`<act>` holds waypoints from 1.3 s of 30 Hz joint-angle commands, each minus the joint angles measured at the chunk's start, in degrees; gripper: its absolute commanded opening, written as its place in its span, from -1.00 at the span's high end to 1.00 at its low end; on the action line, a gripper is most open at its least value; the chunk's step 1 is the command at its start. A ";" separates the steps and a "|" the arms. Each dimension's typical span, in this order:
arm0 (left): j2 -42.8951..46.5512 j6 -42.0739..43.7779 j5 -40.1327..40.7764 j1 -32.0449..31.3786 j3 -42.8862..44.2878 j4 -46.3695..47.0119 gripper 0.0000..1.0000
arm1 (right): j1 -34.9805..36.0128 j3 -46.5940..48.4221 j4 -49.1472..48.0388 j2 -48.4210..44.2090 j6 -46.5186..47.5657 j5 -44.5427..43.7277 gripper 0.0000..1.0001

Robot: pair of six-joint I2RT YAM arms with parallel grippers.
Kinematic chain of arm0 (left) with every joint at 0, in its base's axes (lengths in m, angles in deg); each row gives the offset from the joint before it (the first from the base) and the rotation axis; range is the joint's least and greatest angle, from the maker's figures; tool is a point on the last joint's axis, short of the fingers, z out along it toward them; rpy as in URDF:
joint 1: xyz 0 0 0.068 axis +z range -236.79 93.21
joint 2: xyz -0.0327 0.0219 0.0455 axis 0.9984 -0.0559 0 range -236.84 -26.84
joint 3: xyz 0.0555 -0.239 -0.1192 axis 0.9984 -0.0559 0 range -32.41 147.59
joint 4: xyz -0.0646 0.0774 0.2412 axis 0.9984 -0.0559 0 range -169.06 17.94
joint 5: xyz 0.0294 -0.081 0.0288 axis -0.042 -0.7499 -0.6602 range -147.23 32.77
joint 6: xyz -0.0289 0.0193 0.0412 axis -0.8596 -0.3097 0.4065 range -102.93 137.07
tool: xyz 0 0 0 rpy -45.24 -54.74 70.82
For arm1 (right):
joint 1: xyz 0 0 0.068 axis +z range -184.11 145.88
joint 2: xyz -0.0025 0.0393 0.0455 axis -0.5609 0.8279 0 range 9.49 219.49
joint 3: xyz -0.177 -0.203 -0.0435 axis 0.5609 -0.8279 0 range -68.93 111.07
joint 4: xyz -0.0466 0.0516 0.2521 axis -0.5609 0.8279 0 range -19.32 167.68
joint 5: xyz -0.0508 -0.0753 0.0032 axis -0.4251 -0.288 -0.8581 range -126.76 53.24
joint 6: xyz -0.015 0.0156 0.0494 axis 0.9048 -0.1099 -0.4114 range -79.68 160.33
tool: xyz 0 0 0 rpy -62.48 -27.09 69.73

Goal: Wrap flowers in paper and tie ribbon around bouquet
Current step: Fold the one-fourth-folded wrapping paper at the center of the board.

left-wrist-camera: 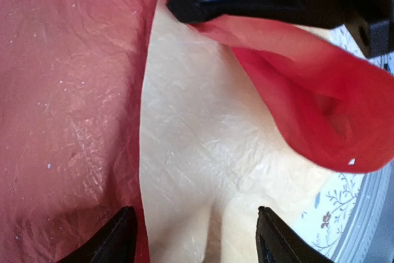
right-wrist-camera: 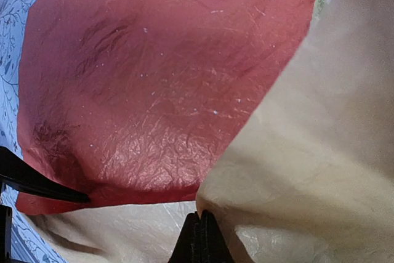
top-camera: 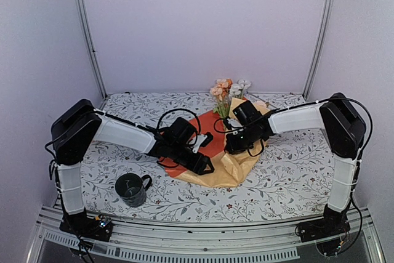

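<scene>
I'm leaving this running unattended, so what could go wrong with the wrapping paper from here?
1. The right gripper, shut, seems to pinch a fold of the crinkled mustard-yellow and orange-red wrapping paper; a hard pull might tear it.
2. The left gripper is open above the sheet, so the loose red curl could spring back.
3. Dragging the paper may shift the peach and white artificial flowers.

Bench (top-camera: 283, 177) leafy-patterned; paper (top-camera: 231, 167) mid-bench, orange-red and mustard sides showing; flowers (top-camera: 223, 89) at its far end; mug (top-camera: 130, 189) upright, near-left.

1 paper (top-camera: 231, 167), 1 flower bunch (top-camera: 225, 89), 1 mug (top-camera: 130, 189), 2 arms (top-camera: 123, 132) (top-camera: 295, 118).
</scene>
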 commanded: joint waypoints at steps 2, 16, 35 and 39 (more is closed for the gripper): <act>-5.74 -1.55 -2.31 -1.47 -3.27 -6.76 -0.32 | 1.10 4.73 7.57 -1.50 7.56 -0.82 1.00; 0.93 -1.34 -4.02 0.86 -9.25 3.96 -0.30 | 3.62 10.13 -5.52 10.88 0.50 15.66 1.00; 17.96 17.10 4.68 -6.04 -9.20 5.65 -0.12 | 2.14 9.31 -8.97 13.33 -3.27 18.12 1.00; 15.63 23.75 11.29 -9.42 -8.27 10.05 -0.10 | 1.72 7.96 -12.36 13.21 -3.96 24.18 1.00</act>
